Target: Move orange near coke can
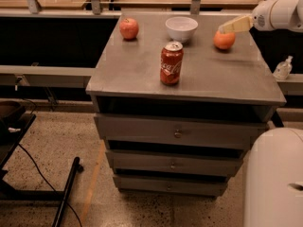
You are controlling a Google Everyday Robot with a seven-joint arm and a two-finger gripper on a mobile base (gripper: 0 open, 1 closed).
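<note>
Grey cabinet top (137, 74) — coke can (171, 63) upright near centre; orange (224, 40) at back right, well apart from the can. Gripper (225, 28) just above the orange, entering from the right — spread or pressed together, cannot tell.

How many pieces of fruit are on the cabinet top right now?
2. The apple sits at the back left; the orange at the back right, right of the white bowl, with the claw just above it. None seems hidden.
</note>
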